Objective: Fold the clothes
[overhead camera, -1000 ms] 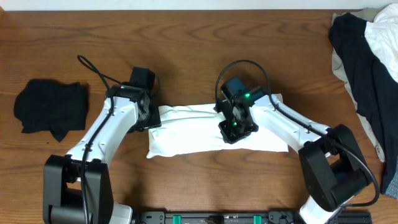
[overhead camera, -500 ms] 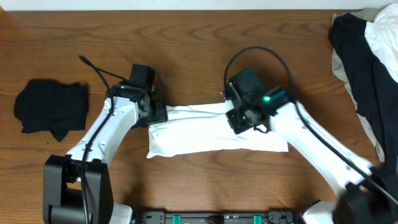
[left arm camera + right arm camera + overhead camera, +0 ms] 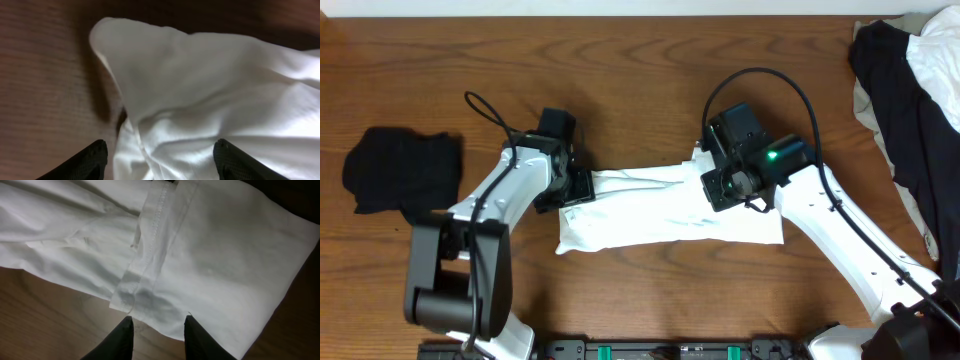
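The clothes, a white T-shirt [image 3: 650, 215], lie folded into a long strip across the middle of the table. My left gripper [image 3: 578, 188] sits low over the strip's left end. In the left wrist view its gripper [image 3: 162, 162] is open wide, with rumpled white cloth [image 3: 210, 75] lying under the gap. My right gripper [image 3: 718, 190] hovers over the strip's upper right part. Seen from the right wrist, this gripper [image 3: 157, 340] is open above the shirt [image 3: 215, 245] edge and bare wood, next to a stitched hem [image 3: 150, 245]. The print is hidden.
A small black folded garment [image 3: 400, 172] lies at the left of the wooden table [image 3: 650, 70]. A large black garment heaped with pale cloth [image 3: 910, 110] fills the right edge.
My right gripper has lifted off the shirt's middle and moved right and back, its arm swinging out. The left gripper has widened and edged right onto the shirt's left end.
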Controlling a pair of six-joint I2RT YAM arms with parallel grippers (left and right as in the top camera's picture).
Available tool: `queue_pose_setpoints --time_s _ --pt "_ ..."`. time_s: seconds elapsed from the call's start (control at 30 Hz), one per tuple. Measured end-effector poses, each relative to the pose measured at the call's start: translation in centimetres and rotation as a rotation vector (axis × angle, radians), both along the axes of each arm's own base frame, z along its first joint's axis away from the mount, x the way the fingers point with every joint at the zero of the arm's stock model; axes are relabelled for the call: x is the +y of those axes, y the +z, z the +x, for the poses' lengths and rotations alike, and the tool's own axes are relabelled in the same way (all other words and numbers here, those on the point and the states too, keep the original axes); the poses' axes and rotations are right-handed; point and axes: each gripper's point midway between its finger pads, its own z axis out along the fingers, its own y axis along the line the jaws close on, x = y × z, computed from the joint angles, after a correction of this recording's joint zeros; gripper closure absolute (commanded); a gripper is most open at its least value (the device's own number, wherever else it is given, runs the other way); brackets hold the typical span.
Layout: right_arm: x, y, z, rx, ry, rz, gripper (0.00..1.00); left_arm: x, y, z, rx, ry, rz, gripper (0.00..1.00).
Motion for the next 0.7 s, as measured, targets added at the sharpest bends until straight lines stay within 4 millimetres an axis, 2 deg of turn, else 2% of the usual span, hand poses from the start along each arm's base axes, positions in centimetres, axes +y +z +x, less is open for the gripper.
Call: queue_pose_setpoints --time_s 0.2,0.33,0.4,0.47,0.5,0.7 --pt "-0.1 0.0 0.0 0.001 -0.002 -0.003 0.68 -0.2 -1.2 -0.2 0.034 0.007 -0.015 0.31" --pt "-0.1 0.0 0.0 0.001 -0.002 -0.002 0.68 -0.7 -1.3 -0.2 0.043 0.018 -0.051 0.51" --pt "-0.1 0.0 0.0 0.001 -0.003 -0.003 0.68 -1.3 -1.2 -0.2 0.047 0.016 -0.082 0.66" --pt "-0.1 0.0 0.0 0.001 -0.003 -0.003 0.68 -1.8 -1.2 -0.3 0.051 0.003 -0.113 0.87" --pt "-0.1 0.0 0.0 0.001 -0.003 -0.003 0.68 -2.1 -1.2 -0.3 0.055 0.001 -0.128 0.92" --pt "-0.1 0.0 0.0 0.002 -0.003 -0.004 0.68 -2.2 -1.1 -0.4 0.060 -0.009 -0.145 0.94"
